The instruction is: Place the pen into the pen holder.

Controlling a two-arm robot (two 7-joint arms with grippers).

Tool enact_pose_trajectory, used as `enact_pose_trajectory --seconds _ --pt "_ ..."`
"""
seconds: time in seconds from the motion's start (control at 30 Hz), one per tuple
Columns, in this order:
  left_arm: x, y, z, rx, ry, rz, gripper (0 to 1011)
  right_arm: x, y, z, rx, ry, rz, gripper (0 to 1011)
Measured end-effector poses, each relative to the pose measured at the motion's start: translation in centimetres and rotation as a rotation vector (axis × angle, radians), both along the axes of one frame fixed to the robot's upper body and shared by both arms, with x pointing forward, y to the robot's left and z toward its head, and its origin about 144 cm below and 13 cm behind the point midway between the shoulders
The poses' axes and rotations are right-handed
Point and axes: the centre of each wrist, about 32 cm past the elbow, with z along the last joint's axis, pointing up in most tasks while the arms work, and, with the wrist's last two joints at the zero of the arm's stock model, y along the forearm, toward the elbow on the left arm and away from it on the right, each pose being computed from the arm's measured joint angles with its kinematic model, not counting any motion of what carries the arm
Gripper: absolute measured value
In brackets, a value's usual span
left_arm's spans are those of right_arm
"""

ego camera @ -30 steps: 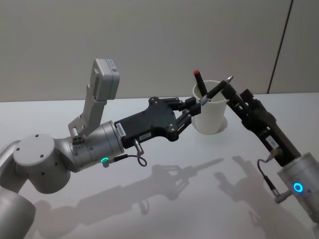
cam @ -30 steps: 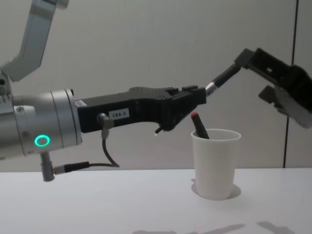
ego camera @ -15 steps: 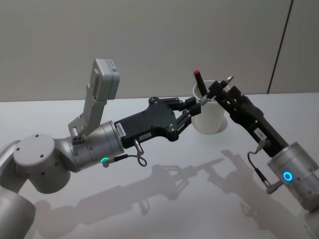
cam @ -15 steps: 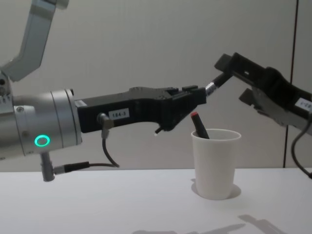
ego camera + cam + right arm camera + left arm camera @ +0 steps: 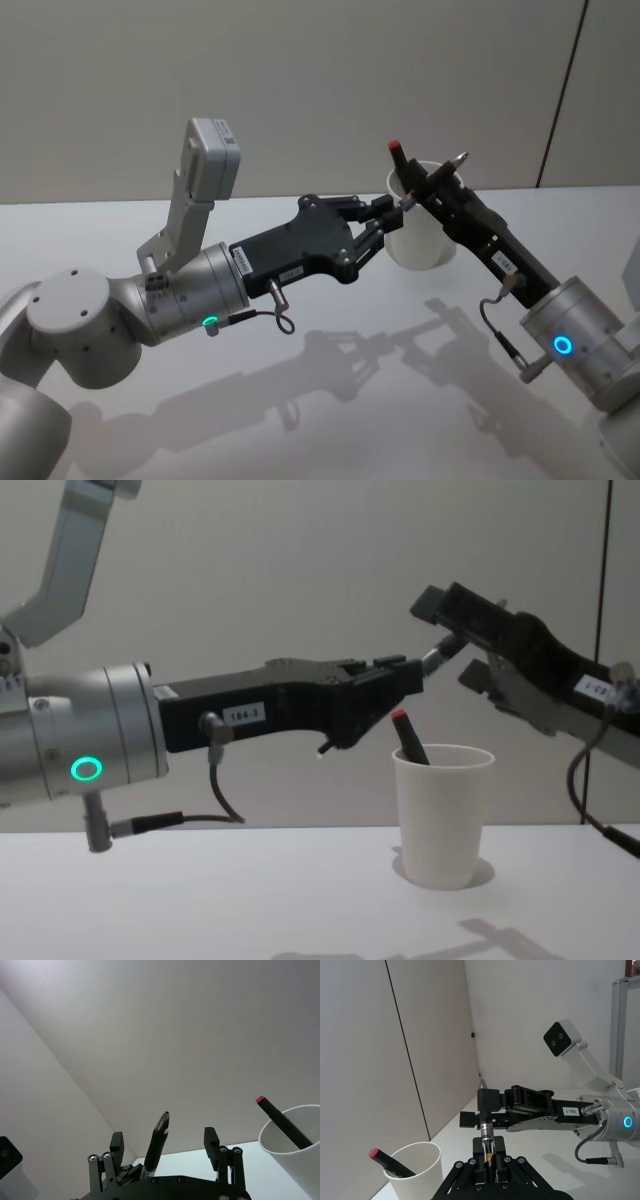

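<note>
My left gripper (image 5: 393, 208) is shut on the lower end of a black pen (image 5: 436, 178) with a silver band, holding it slanted in the air just above the pen holder (image 5: 420, 238), a white paper cup. In the left wrist view the pen (image 5: 486, 1142) rises from between my fingers. My right gripper (image 5: 163, 1140) is open, with one finger on each side of the pen (image 5: 156, 1144) and apart from it. From the chest, the right gripper (image 5: 452, 640) straddles the pen (image 5: 438, 658) above the cup (image 5: 443, 815).
A second pen with a red cap (image 5: 400, 165) leans inside the cup, its cap sticking above the rim (image 5: 405, 730). The white table (image 5: 330, 420) stretches toward me. A plain wall stands behind.
My right gripper has moved left and closer to the left gripper, and its open fingers now straddle the held pen. The left arm and the cup have stayed still.
</note>
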Motion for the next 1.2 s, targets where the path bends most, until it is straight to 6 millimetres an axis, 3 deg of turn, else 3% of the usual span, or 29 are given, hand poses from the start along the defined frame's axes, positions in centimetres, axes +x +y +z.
enact_pose_trajectory --seconds 0.73,0.93,1.2 --pt "0.00 0.00 0.00 0.000 0.000 0.000 130 -0.42 0.48 -0.06 0.027 0.012 0.031 998" --pt "0.00 0.00 0.00 0.000 0.000 0.000 130 -0.53 0.53 -0.09 0.030 0.013 0.032 893" --pt "0.00 0.00 0.00 0.000 0.000 0.000 130 -0.60 0.57 -0.11 0.032 0.014 0.033 633"
